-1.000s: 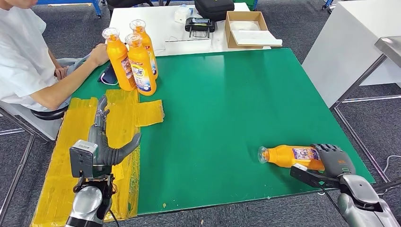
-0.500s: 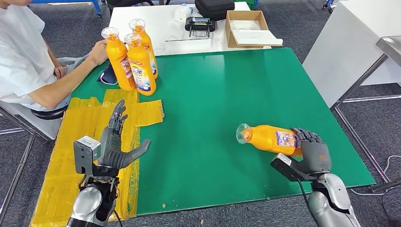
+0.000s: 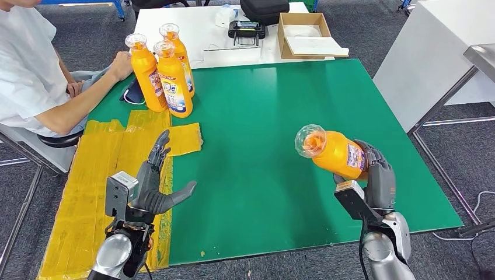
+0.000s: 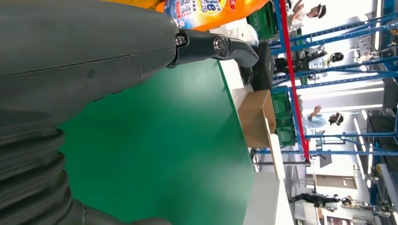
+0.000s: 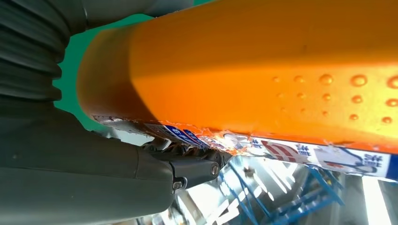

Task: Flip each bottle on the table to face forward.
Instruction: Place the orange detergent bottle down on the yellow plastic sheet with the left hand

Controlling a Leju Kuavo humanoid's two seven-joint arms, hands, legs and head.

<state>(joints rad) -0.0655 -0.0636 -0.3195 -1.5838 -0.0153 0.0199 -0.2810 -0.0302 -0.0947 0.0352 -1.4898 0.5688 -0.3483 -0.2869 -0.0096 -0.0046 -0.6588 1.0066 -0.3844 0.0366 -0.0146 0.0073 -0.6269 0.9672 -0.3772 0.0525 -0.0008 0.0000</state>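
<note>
My right hand (image 3: 378, 175) grips an orange bottle (image 3: 333, 152) by its lower body and holds it above the green table (image 3: 262, 116), tilted, with its clear cap towards the camera and left. In the right wrist view the bottle's orange side (image 5: 263, 65) runs across the frame above my index finger. Three more orange bottles (image 3: 163, 70) stand upright together at the far left of the table. My left hand (image 3: 153, 184) hovers over the near left of the table with fingers spread and nothing in it; its thumb (image 4: 211, 47) shows in the left wrist view.
A person (image 3: 35, 76) sits at the left, a hand by the standing bottles. Yellow tape patches (image 3: 105, 169) cover the table's near left. A white table behind carries a cardboard box (image 3: 306, 35), a black bag and a controller. A white cabinet (image 3: 432, 52) stands to the right.
My right hand has lifted the bottle off the table's near right and carried it up and left, tipping its cap towards the camera. My left hand has moved slightly right.
</note>
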